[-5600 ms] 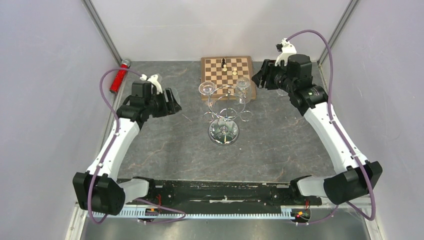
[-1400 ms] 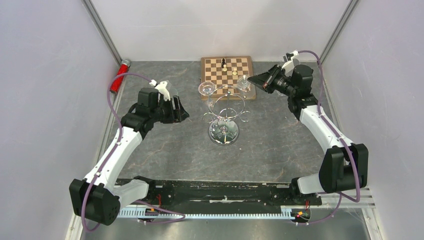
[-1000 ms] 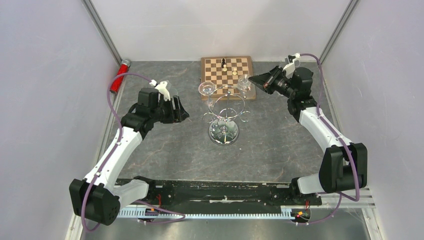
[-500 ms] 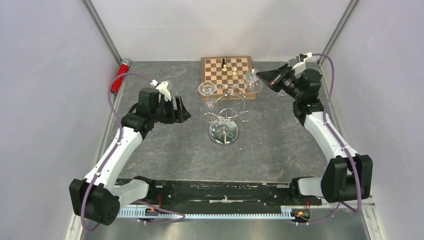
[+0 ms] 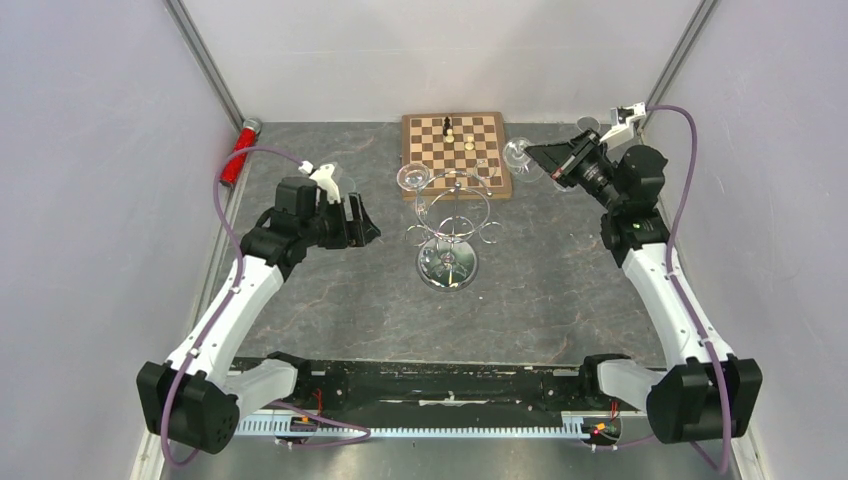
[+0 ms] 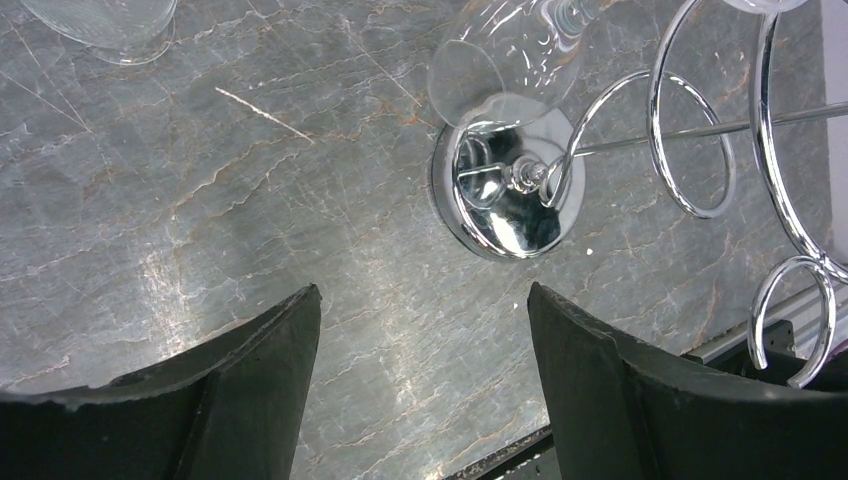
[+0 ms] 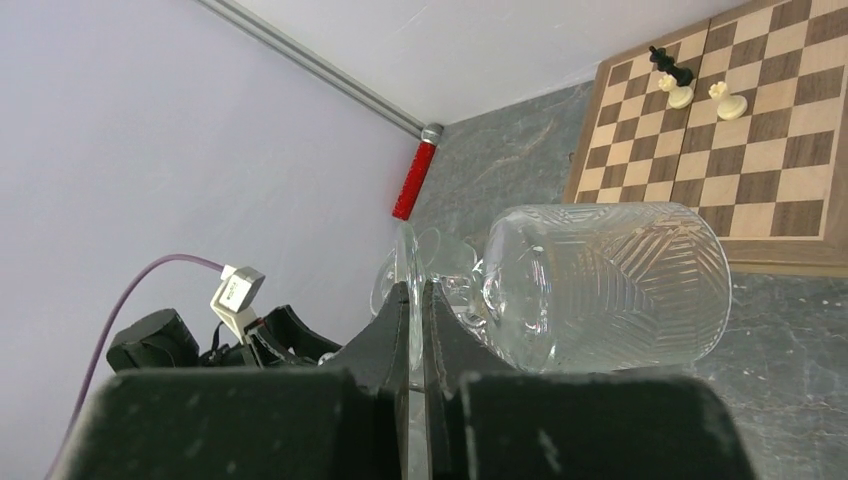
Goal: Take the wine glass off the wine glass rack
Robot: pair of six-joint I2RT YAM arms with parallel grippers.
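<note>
The chrome wine glass rack [image 5: 447, 222] stands mid-table on its round mirrored base [image 6: 508, 190]. My right gripper [image 5: 537, 153] is shut on the thin foot of a cut-pattern wine glass [image 7: 610, 285], which hangs upside down in the air to the right of the rack, off its loops, near the chessboard's right edge. That same wine glass [image 5: 517, 155] shows small in the top view. Another wine glass [image 5: 412, 178] hangs from the rack's back-left arm, and its bowl [image 6: 500, 60] shows in the left wrist view. My left gripper [image 6: 422, 300] is open and empty, left of the rack.
A wooden chessboard [image 5: 455, 145] with a few pieces lies behind the rack. A red cylinder [image 5: 238, 152] rests at the back-left wall. A further glass bowl [image 6: 100, 20] sits at the top-left edge of the left wrist view. Grey walls enclose the table.
My right gripper has pulled the wine glass off the rack's back-right arm and carried it right and back. My left gripper has opened a little wider and moved a little to the right and toward the front.
</note>
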